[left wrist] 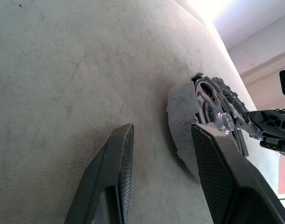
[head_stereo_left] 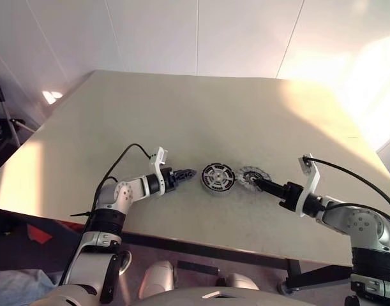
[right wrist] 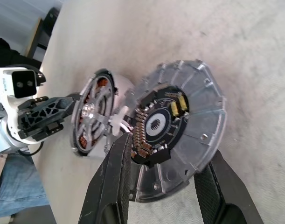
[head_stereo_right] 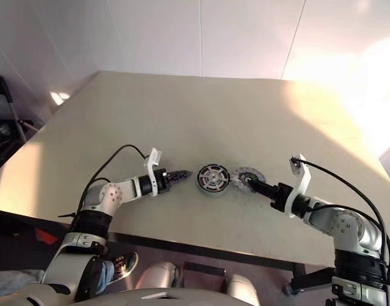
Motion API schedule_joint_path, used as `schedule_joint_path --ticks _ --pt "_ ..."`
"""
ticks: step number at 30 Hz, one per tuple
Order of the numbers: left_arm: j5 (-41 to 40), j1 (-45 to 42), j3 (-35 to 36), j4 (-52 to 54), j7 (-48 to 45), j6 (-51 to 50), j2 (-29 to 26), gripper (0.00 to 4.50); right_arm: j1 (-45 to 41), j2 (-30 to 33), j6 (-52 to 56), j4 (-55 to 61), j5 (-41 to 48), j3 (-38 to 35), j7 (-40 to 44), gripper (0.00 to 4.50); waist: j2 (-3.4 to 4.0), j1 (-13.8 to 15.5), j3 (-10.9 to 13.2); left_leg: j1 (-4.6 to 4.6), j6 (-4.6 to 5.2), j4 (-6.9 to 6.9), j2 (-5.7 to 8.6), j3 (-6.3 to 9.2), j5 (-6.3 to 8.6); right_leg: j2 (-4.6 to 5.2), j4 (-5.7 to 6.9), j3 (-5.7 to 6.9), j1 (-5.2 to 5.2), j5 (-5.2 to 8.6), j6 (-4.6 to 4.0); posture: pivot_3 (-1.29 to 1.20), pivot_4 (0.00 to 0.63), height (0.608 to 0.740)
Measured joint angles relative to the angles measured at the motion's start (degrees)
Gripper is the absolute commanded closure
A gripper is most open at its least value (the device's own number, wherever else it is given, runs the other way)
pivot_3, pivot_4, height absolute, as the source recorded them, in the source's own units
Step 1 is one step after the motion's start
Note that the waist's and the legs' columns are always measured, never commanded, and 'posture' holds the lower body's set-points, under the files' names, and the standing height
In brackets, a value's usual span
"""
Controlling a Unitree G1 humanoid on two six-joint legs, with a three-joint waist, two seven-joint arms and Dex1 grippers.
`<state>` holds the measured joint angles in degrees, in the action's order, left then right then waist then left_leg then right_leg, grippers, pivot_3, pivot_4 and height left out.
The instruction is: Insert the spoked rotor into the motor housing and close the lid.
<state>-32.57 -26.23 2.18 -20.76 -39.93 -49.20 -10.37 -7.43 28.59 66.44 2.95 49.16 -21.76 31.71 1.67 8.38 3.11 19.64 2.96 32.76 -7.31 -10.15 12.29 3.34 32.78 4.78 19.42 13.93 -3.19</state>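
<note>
The motor housing (left wrist: 182,116) lies on the table between my two grippers. Its coppery windings show behind the spoked rotor (head_stereo_left: 217,176), which sits inside it. My left gripper (head_stereo_left: 187,173) is open and empty just to the housing's left, its fingers (left wrist: 119,163) apart, pointing at the housing. On the housing's right, my right gripper (right wrist: 168,145) is shut on the lid (right wrist: 198,107). It holds this pale grey round cap by its near part, tilted, with the circuit-board side turned up. The lid's far edge is close against the housing (right wrist: 101,86).
The beige table (head_stereo_left: 201,115) stretches far behind the parts, and its front edge runs just below both arms. Black cables loop over each wrist. Dark furniture (head_stereo_left: 0,121) stands off the table's left side. A person's jeans and shoe (head_stereo_right: 115,264) show under the front edge.
</note>
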Motion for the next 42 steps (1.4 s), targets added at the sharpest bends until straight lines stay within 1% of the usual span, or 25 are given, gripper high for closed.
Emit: schedule_joint_path --ticks 8,13,17,20,24,28,31,36,42 --pt "0.00 -0.07 -0.30 -0.20 -0.07 0.27 -0.09 2.40 -6.45 -1.66 3.97 9.57 7.68 0.13 -2.72 2.35 0.02 -0.02 -0.02 -0.03 -0.01 -0.02 0.00 0.00 0.00 0.00 0.01 0.00 -0.01 0.00 0.00 0.00 0.000 0.740" --pt "0.00 -0.11 -0.35 -0.23 -0.08 0.37 -0.07 2.40 -7.40 -3.05 4.26 11.63 8.15 4.99 -3.35 2.35 0.01 -0.05 -0.03 -0.01 -0.11 -0.05 0.00 0.00 -0.06 0.00 0.01 0.00 0.00 0.00 0.00 0.00 0.000 0.740" --pt "0.00 -0.11 -0.32 -0.37 -0.06 0.67 0.03 2.40 -6.99 -3.33 2.98 11.49 4.86 10.65 -3.55 2.35 -0.03 -0.08 0.00 -0.01 -0.17 -0.05 0.00 0.00 -0.09 0.00 0.00 -0.01 0.00 0.00 0.00 0.00 0.000 0.740" --pt "0.00 -0.05 -0.22 -0.32 -0.06 0.68 0.02 2.40 -6.46 -3.02 0.29 11.54 2.21 12.92 -3.13 2.35 -0.04 -0.08 0.01 -0.01 -0.16 -0.05 0.00 0.00 -0.09 0.00 0.00 -0.01 0.02 0.00 0.00 0.00 0.000 0.740" --pt "-0.02 0.04 -0.11 -0.30 -0.08 0.75 -0.17 2.40 -5.90 -0.46 -9.55 12.46 -6.39 18.32 -0.94 2.35 -0.08 -0.12 0.03 -0.01 -0.16 -0.08 0.00 0.00 -0.08 0.00 0.00 -0.02 0.06 0.00 0.01 0.00 0.000 0.740" --pt "-0.03 0.01 -0.08 -0.43 -0.23 1.16 -0.23 2.40 -6.34 -0.12 -16.93 11.06 -13.01 22.66 1.08 2.35 -0.11 -0.32 0.04 0.01 -0.16 -0.10 -0.01 0.00 -0.09 -0.01 0.00 -0.02 0.11 0.00 0.01 0.00 0.000 0.740" --pt "-0.06 -0.08 -0.04 -0.55 -1.06 1.23 -0.70 2.40 -7.35 -0.27 -20.85 8.16 -16.75 25.07 2.84 1.73 -0.23 -0.82 0.11 0.14 -0.16 -0.10 0.00 0.00 -0.09 -0.01 0.01 -0.02 0.22 0.00 0.00 0.00 0.000 0.740" --pt "-0.10 -0.59 0.21 -1.33 -1.67 1.25 -1.40 2.40 -8.24 -1.62 -25.15 5.72 -20.77 27.72 4.36 0.03 -0.27 -1.28 0.14 0.22 -0.14 -0.10 -0.01 0.00 -0.09 -0.01 0.12 -0.02 0.35 -0.04 -0.06 0.00 0.000 0.740" --pt "-0.10 -0.74 0.29 -1.55 -1.67 1.41 -1.51 2.40 -9.90 -3.13 -28.96 4.04 -25.56 29.80 4.51 0.03 -0.32 -1.31 0.14 0.28 -0.16 -0.06 -0.01 0.00 -0.10 -0.01 0.24 -0.02 0.46 -0.07 -0.12 0.00 0.000 0.740"
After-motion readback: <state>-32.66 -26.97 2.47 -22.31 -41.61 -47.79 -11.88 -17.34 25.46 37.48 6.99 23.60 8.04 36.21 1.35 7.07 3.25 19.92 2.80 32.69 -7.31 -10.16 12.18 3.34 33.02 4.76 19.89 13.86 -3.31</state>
